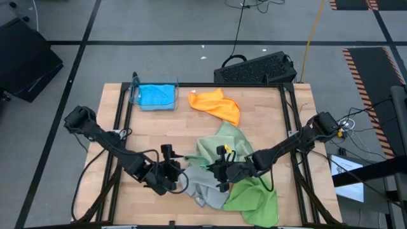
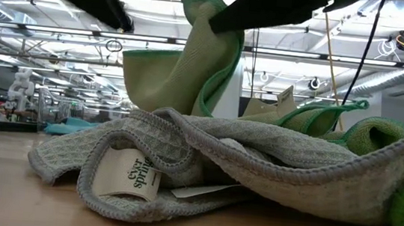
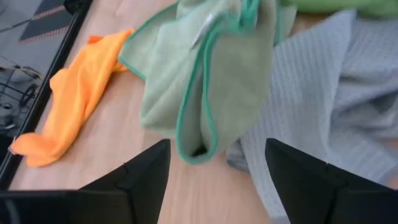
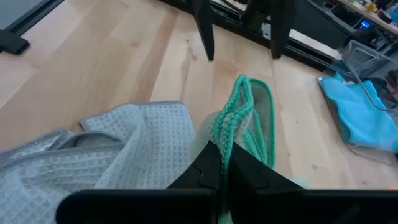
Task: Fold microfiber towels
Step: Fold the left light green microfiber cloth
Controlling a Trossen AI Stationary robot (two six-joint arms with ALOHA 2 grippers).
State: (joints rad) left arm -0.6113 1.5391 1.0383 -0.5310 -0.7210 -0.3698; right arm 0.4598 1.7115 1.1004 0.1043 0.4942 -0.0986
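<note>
Towels heaped at the lower middle of the wooden desk (image 1: 261, 114), two more lying apart near its top edge.

The bright green towel (image 1: 254, 198) lies crumpled at lower right, the waffle-textured grey towel (image 1: 206, 184) beside it. A sage green towel (image 1: 219, 145), teal-edged, is pinched upright by the right gripper (image 1: 224, 170), fingers closed on its hem. The left gripper (image 1: 175, 175), fingers spread, holds nothing. Upper middle: the rumpled orange towel (image 1: 217, 104); upper left: the blue towel (image 1: 156, 95).

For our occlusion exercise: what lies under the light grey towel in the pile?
The bright green towel pokes out beneath the grey towel on one side, bare table elsewhere. Anything deeper under its folds is covered.
</note>
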